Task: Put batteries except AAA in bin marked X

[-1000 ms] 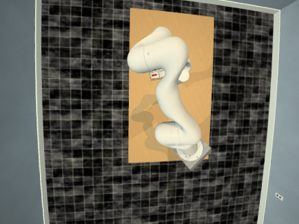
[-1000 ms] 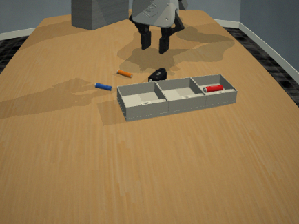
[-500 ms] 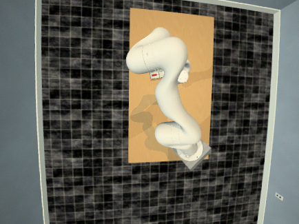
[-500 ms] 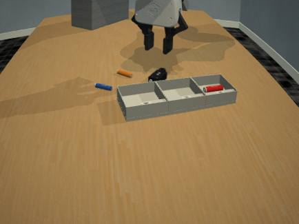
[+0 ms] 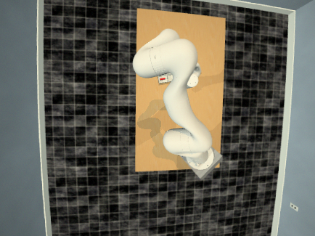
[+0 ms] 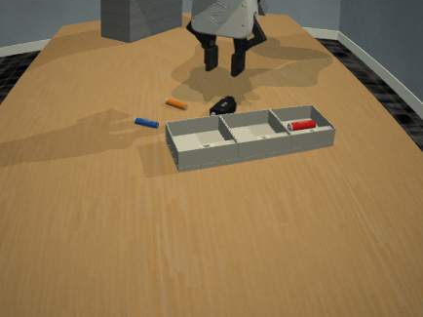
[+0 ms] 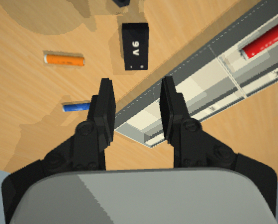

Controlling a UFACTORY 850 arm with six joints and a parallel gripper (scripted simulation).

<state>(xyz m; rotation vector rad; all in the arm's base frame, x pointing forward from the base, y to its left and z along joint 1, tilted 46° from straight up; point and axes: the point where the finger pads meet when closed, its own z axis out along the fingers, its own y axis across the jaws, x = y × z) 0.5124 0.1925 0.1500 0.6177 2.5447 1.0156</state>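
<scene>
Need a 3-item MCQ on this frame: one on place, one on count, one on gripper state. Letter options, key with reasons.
1. Where does the red battery lie?
A. On the table beside the bins
B. In the end bin nearest the right edge of the exterior view
C. Between the gripper's fingers

2. How many bins make up the grey row?
A. Two
B. Three
C. Four

3. What state is the gripper in?
A. Open, holding nothing
B. Shut on the orange battery
C. Shut on the black 9V battery

Key:
1 B: the exterior view shows it inside that end bin.
2 B: two dividers split the row into three.
3 A: the wrist view shows a bare gap between the fingers, while the orange battery and 9V battery lie on the table.
</scene>
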